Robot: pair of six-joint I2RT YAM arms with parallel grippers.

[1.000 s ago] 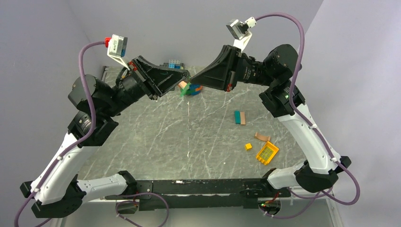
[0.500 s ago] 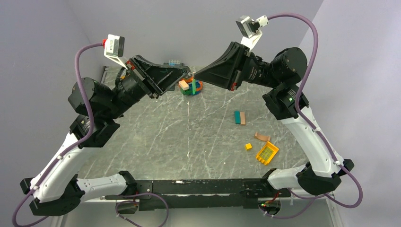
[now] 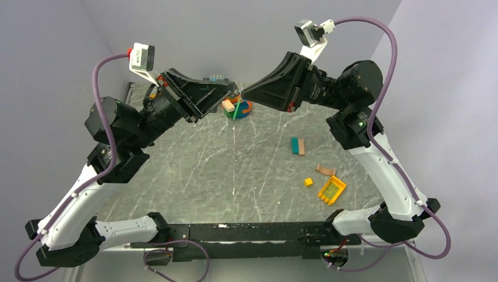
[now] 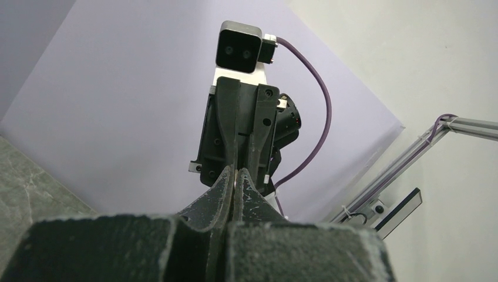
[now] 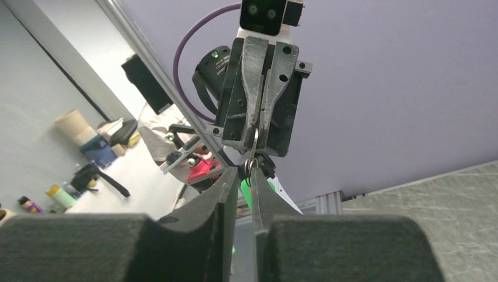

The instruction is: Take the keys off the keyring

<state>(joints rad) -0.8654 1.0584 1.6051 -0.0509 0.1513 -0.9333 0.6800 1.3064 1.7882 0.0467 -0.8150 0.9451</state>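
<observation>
Grey veined stone desk (image 3: 194, 170), with two arms raised over its far middle, tips meeting nose to nose.

- Left fingers (image 4: 230, 183): pressed fully together. The right wrist view shows the thin metal keyring (image 5: 255, 145) standing edge-on at their tips, pinched there.
- Right fingers (image 5: 230, 183): parted by a narrow slit. The ring's lower edge and a green sliver sit in that slit; whether they press on either cannot be told.
- Keys (image 3: 237, 108): a green-headed one hangs from the ring just under the two tips; the orange, green, blue and tan cluster in the top view is toy blocks on the desk.
- Teal block (image 3: 295, 145) and tan block (image 3: 302, 147): side by side, touching, right of centre.
- Tan flat piece (image 3: 325, 170), small yellow cube (image 3: 308, 182) and yellow gridded tray (image 3: 332, 190): grouped near the right arm, each apart from the others.
- Blue-studded brick (image 3: 216, 77): at the far edge, behind the left arm.
</observation>
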